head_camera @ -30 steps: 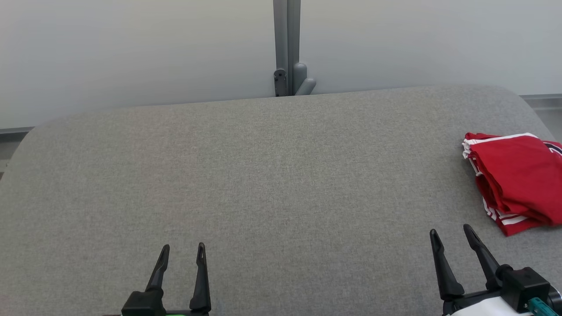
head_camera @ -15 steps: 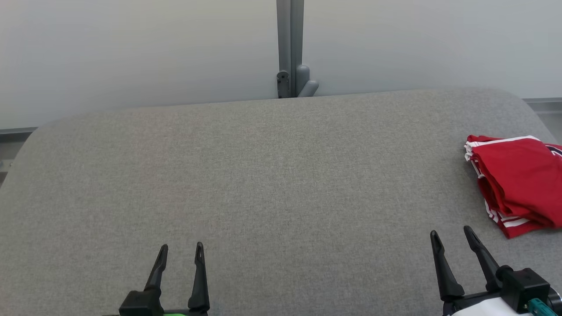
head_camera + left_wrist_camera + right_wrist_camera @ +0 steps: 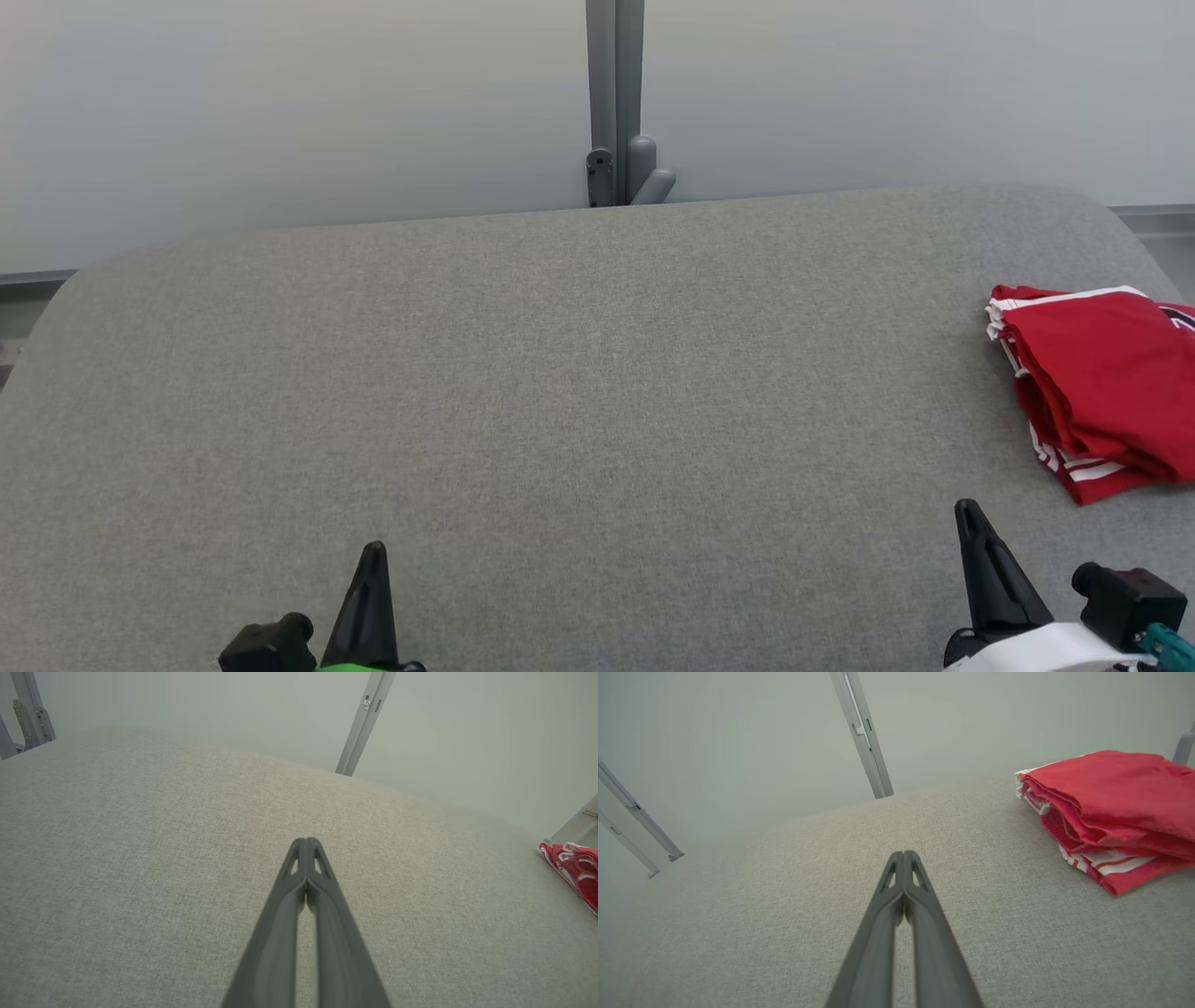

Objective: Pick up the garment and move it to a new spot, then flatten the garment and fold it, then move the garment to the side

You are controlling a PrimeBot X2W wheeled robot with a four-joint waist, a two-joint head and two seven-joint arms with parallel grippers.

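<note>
Head view has the left gripper (image 3: 372, 558) at the lower left and the right gripper (image 3: 967, 515) at the lower right. Each has its two dark fingers pressed together into one point, clamped on nothing. Both are over the bare grey table (image 3: 597, 373), tips aimed at the far wall (image 3: 280, 103). The garment (image 3: 1102, 373), red with white stripes, lies folded in a stack ahead of the right gripper and off to its right, near the fingertips but apart from them. From the left gripper it sits well apart, far to the right. Left wrist view shows the left gripper (image 3: 306, 843) with fingers meeting at the tips, and a corner of the garment (image 3: 577, 872) at the far right. Right wrist view shows the right gripper (image 3: 903, 856) likewise closed, and the garment (image 3: 1111, 798) ahead to its right, folded layers facing the fingers. A grey post (image 3: 614, 93) stands beyond the table, ahead between the two grippers
</note>
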